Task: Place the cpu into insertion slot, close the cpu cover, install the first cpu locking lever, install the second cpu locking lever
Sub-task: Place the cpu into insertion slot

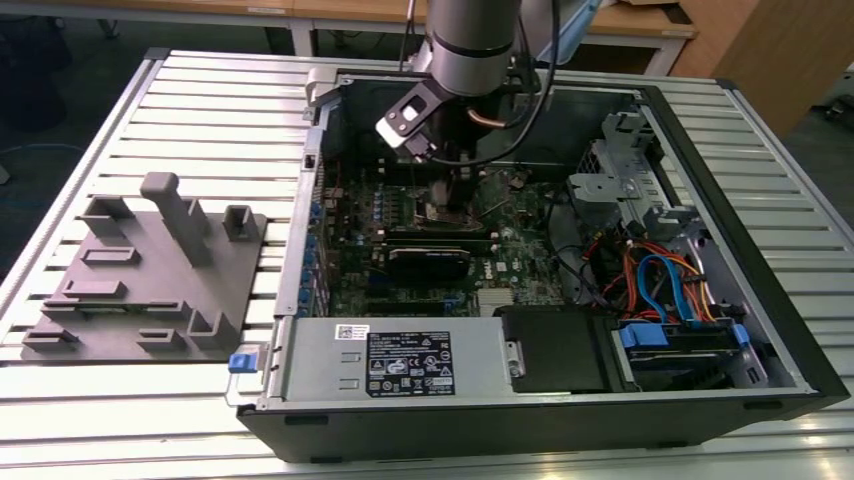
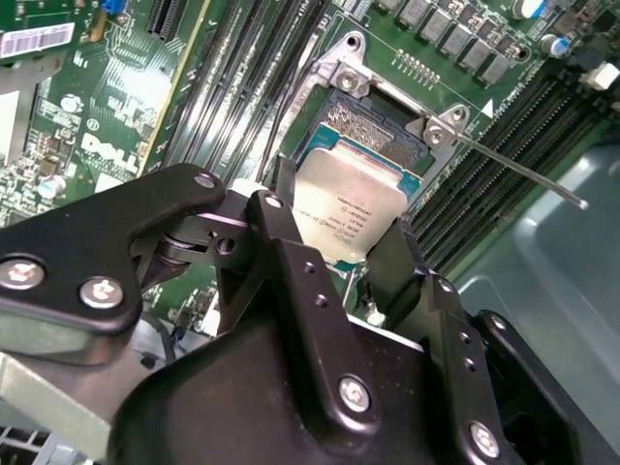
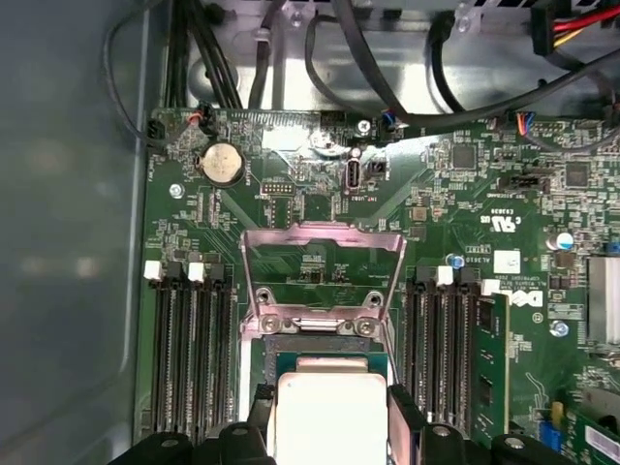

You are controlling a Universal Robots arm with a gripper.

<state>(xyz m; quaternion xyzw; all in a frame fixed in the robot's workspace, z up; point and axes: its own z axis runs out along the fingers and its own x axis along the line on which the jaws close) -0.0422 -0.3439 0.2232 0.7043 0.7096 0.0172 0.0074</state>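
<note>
Black matte gripper (image 2: 341,213) of bolted plates, lowered into the open computer case (image 1: 787,330). Its two fingers (image 2: 407,266) stand apart by the chip's width and pinch the cpu (image 2: 354,208) by opposite edges. Cpu is a flat square with a dull silver-grey lid and a pale sheen, carrying several lines of small dark print too fine to read. Right under and just beyond the fingertips is the insertion slot (image 2: 373,124), a square socket with a dark grainy centre and a silvery rim with screw heads at the corners. The chip hangs tilted over it; cannot tell whether they touch. Past the slot from the gripper, the cpu cover (image 3: 323,234) stands swung up, a thin bright metal frame with a square cut-out. A thin wire locking lever (image 2: 523,172) juts free to one side of the socket. Flanking the gripper are long black memory slots (image 3: 189,358) on the green motherboard (image 3: 465,223). Farther off sits a round silvery coin cell (image 3: 221,163). White printed labels on the board and on the grey power supply (image 1: 400,365), well apart from the gripper.
</note>
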